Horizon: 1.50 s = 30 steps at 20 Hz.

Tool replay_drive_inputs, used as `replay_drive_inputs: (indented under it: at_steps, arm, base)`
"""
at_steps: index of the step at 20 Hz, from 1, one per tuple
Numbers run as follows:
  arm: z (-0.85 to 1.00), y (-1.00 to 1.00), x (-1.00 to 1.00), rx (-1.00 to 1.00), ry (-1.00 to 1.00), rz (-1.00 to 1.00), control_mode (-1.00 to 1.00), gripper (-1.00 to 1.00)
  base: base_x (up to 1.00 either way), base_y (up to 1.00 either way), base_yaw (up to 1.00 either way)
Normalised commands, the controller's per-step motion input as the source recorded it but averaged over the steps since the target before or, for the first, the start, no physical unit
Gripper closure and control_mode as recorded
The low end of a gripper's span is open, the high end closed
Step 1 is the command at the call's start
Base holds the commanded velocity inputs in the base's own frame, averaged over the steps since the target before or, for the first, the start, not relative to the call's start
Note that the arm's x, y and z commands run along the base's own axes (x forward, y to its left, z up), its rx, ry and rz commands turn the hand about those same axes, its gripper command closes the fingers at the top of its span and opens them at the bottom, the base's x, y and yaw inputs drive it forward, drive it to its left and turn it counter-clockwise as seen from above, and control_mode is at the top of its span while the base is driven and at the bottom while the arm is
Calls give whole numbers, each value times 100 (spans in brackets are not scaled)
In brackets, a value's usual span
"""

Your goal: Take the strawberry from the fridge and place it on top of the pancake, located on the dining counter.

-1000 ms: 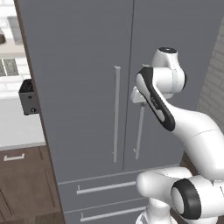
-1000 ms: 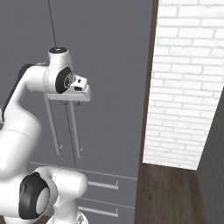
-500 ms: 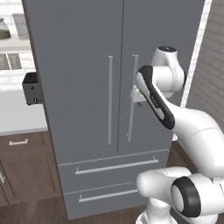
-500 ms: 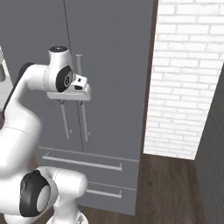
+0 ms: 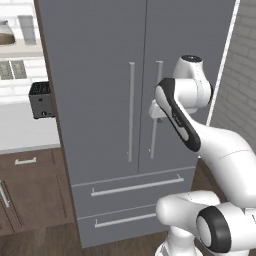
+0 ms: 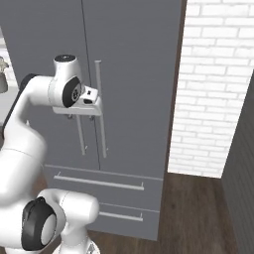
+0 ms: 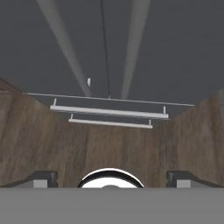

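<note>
The tall grey fridge (image 5: pixel 100 75) stands straight ahead with both doors shut, and it also shows in the right base view (image 6: pixel 134 74) and the hand view (image 7: pixel 175 52). Its two long bar handles (image 5: pixel 131 110) meet at the middle seam, with two wide drawers (image 5: pixel 135 186) below. My gripper (image 5: pixel 156 114) hangs in front of the right door's handle, pointing down and touching nothing. Its fingertips (image 7: pixel 41 177) stand wide apart, so the gripper (image 7: pixel 113 177) is open and holds nothing. The strawberry is hidden behind the shut doors. The pancake and the dining counter are out of view.
Left of the fridge runs a wall counter (image 5: pixel 20 135) with a dark toaster (image 5: pixel 40 100) on it, over brown wood cabinets (image 5: pixel 30 190). A white brick wall (image 6: pixel 213 89) stands to the fridge's right. Wood floor (image 6: pixel 198 213) lies in front.
The whole picture has shifted: the base has backed away, so the fridge looks smaller and its drawers show. The arm keeps its pose and the doors stay shut.
</note>
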Motion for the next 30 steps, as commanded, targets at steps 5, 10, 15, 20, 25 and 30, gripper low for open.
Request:
replay_drive_inputs:
  at_steps: [5, 10, 15, 20, 25, 30]
  arm:
    - [0, 0, 0, 0, 0, 0, 100, -100]
    - [0, 0, 0, 0, 0, 0, -100, -100]
    - [-3, 0, 17, -1, -40, 0, -100, -100]
    - [0, -18, 73, 1, -37, 0, -100, -100]
    - [0, -2, 47, 0, -6, -3, -100, -100]
    - [0, 0, 51, 0, -1, -8, -100, -100]
  base:
    - [0, 1, 0]
    - [0, 0, 0]
    - [0, 0, 0]
    - [0, 0, 0]
    - [0, 0, 0]
    - [0, 0, 0]
